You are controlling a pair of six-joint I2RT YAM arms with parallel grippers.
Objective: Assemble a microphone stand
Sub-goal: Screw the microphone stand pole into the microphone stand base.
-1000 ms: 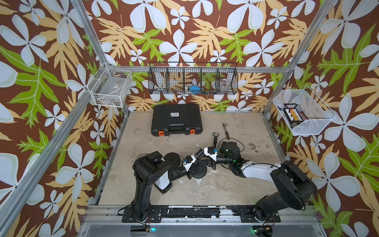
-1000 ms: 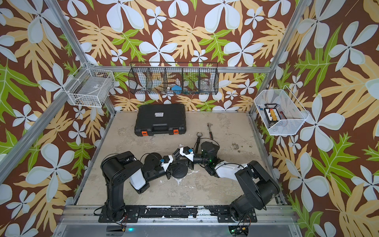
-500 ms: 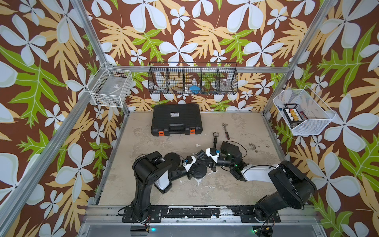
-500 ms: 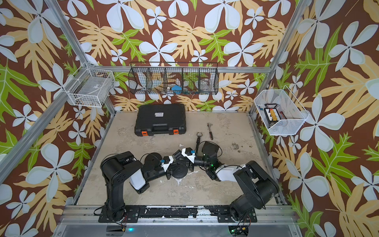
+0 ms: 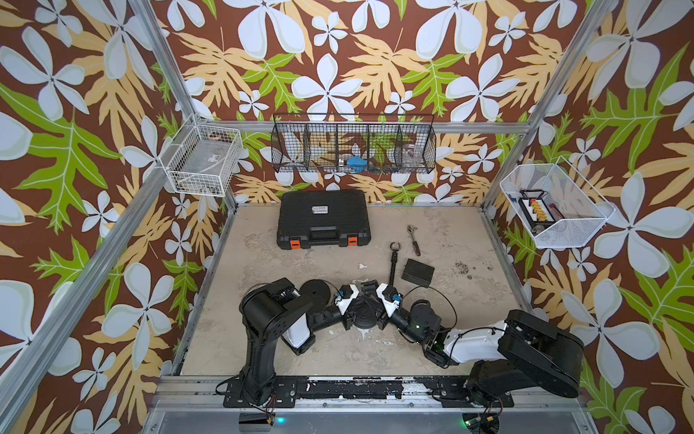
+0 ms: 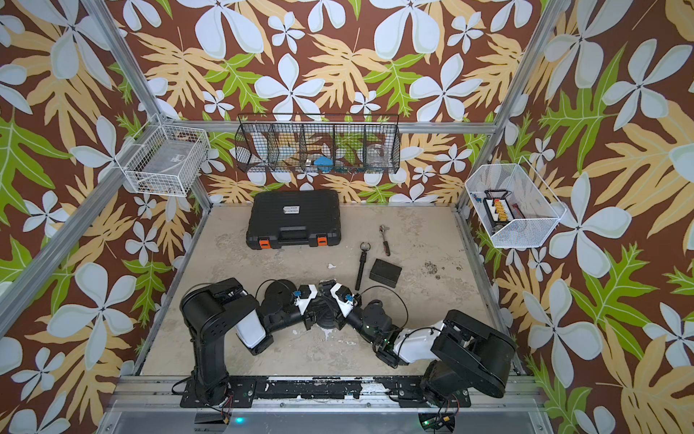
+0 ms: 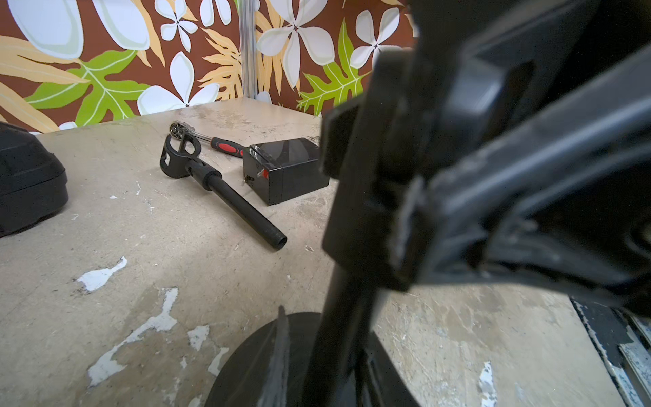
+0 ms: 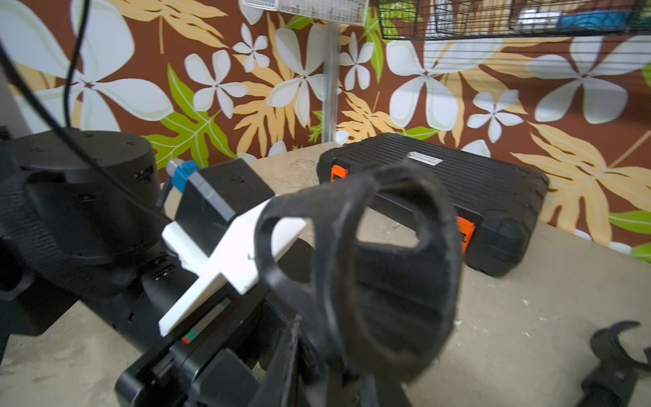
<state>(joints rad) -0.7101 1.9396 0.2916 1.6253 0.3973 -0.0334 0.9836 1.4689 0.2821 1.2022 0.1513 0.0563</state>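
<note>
The microphone stand's round black base [image 5: 366,322] [image 7: 243,366] sits at the table's front middle, with a black pole [image 7: 334,317] rising from it and a clip [image 8: 387,275] on top. Both grippers meet over it in both top views. My left gripper [image 5: 358,305] [image 7: 322,366] straddles the pole low down, open, with a gap beside one finger [image 7: 278,352]. My right gripper [image 5: 374,302] [image 8: 324,370] is shut on the pole just under the clip. A second pole with a clip [image 5: 392,263] [image 7: 218,186] lies flat behind them.
A small black box [image 5: 417,272] [image 7: 285,172] and a red-handled ratchet [image 5: 413,240] lie behind the grippers on the right. A black tool case [image 5: 323,218] [image 8: 440,186] lies at the back. Wire baskets [image 5: 353,150] hang on the walls.
My left jaws have parted from shut to slightly open around the pole. My right arm's wrist has swung toward the front, uncovering the black box.
</note>
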